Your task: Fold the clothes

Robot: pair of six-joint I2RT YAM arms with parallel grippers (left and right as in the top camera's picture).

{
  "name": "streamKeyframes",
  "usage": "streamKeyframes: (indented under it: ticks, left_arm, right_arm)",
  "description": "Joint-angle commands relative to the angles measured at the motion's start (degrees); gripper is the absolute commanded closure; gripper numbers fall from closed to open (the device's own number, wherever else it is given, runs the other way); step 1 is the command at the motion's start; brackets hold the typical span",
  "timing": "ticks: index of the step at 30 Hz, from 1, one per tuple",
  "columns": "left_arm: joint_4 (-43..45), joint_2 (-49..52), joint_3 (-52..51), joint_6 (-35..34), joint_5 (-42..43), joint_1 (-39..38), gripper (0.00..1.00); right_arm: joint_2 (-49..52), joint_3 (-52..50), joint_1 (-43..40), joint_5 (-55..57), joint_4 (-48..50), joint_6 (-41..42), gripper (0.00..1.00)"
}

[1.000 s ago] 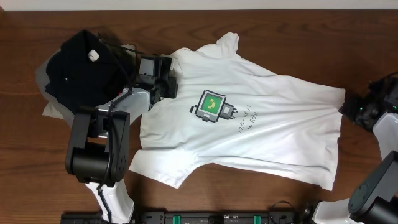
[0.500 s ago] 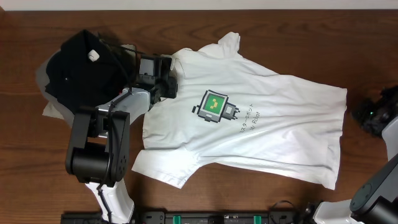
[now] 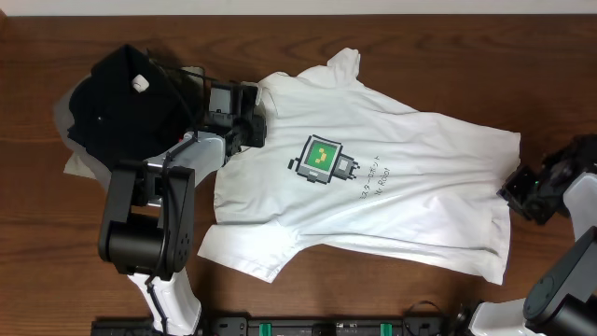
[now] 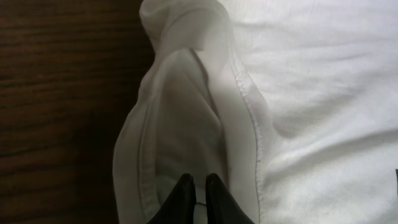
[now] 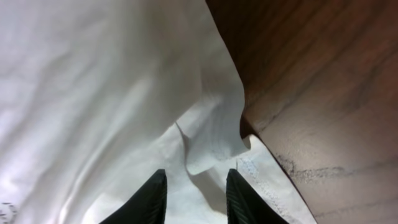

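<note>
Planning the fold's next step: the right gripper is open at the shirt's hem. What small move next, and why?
Probably close the right gripper on the hem of the T-shirt: its open fingers straddle a raised fold of that edge, while the left gripper is shut on the opposite end.

Grey lettering point(image 3: 373, 179) on the white short-sleeved cotton T-shirt point(image 3: 438, 196): too small to read from overhead. Grey folded garment point(image 3: 78, 165) mostly buried under the black folded garment point(image 3: 117, 103), only its edges showing. Left wrist view: left gripper's black fingers point(image 4: 181, 200) cut off by the bottom edge.
</note>
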Motion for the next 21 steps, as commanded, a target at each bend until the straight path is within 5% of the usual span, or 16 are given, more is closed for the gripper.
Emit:
streamKeyframes:
  ticks: [1, 4, 13, 16, 19, 21]
  left_arm:
    - [0.1, -1.7, 0.4, -0.1, -0.5, 0.0, 0.89]
    - [0.1, -1.7, 0.4, -0.1, -0.5, 0.0, 0.89]
    - [1.0, -1.7, 0.4, -0.1, -0.5, 0.0, 0.89]
    - [1.0, -1.7, 0.4, -0.1, -0.5, 0.0, 0.89]
    - [1.0, -1.7, 0.4, -0.1, -0.5, 0.0, 0.89]
    - [1.0, -1.7, 0.4, -0.1, -0.5, 0.0, 0.89]
  right_arm:
    - [-0.7, -2.8, 0.7, 1.9, 1.9, 0.3, 0.66]
    - [-0.7, -5.8, 0.7, 1.2, 4.7, -0.4, 0.58]
    - [-0.7, -8.8, 0.7, -9.6, 8.4, -7.1, 0.60]
    - [-0.7, -8.8, 0.6, -9.6, 8.2, -7.1, 0.69]
    - [-0.7, -8.8, 0.5, -9.1, 8.1, -7.0, 0.95]
    - [-0.7, -8.8, 0.0, -7.5, 8.0, -6.4, 0.99]
